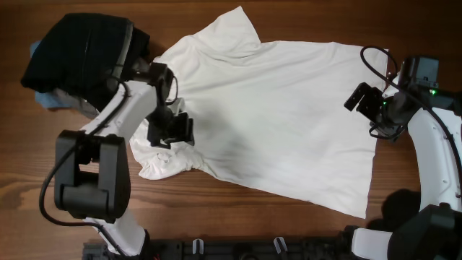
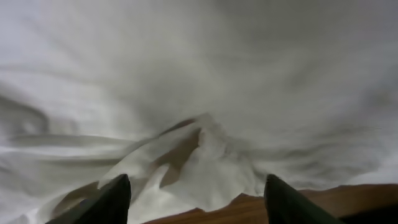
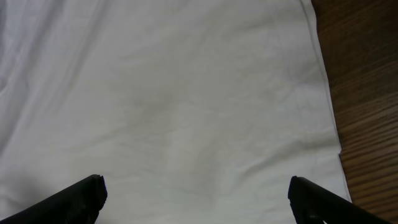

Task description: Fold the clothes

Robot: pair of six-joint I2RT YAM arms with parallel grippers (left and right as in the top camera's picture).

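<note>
Shirt [image 1: 289, 123] spread across table [image 1: 303, 14], neck end toward the left arm, hem toward the right, no print showing on the upper face. Mostly smooth, save the near sleeve [image 1: 164, 162], bunched and partly turned under at the lower left. Left gripper [image 1: 170, 131] low over that shoulder, just above the crumpled sleeve, fingers [image 2: 115, 199] apart with nothing between them: open and empty. Likely placed there to take the sleeve or flatten it before a fold. Right gripper [image 1: 366, 101] over the opposite end near the hem edge, jaws spread wide, holding nothing, only flat cloth and a strip of bare wood beneath. Probably stationed there to pin or lift the hem end while the other arm works. Black pile [image 1: 79, 54] at the upper left corner, resting on a blue piece [image 1: 45, 101], just beside the shirt's neck end, seemingly set aside out of the working area. Folding of the shirt judged not yet begun: no edge laid over. Risk ahead: a pinch into the bunched sleeve catching two layers and dragging the body out of flat.
</note>
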